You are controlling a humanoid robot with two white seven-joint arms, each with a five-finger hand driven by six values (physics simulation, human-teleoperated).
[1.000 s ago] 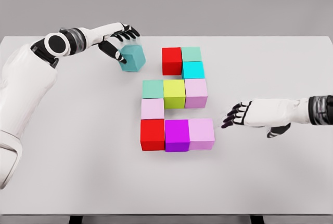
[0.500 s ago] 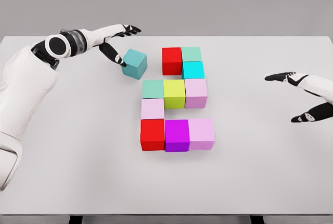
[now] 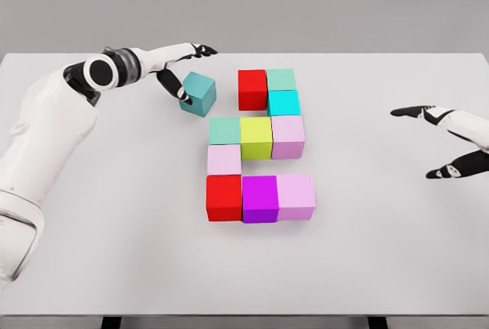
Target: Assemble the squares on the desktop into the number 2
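Observation:
A teal cube point(image 3: 199, 93) sits turned at an angle on the white table point(image 3: 107, 214), just left of a red cube point(image 3: 252, 88). My left hand point(image 3: 186, 69) is open, with its thumb against the cube's left face and its fingers stretched over the cube's top. The other cubes form a shape: red, mint point(image 3: 281, 79) and cyan point(image 3: 283, 102) at the top, mint-green point(image 3: 225, 130), yellow-green point(image 3: 256, 137) and pink point(image 3: 288, 136) in the middle, pale pink point(image 3: 224, 159) below, then red point(image 3: 224, 197), magenta point(image 3: 260, 198) and pink point(image 3: 296, 196). My right hand point(image 3: 439, 138) hovers open at the right edge.
My left hand has let go of the teal cube and left it on the table to the left of the red cube. My right hand drew back from the bottom row to the right edge.

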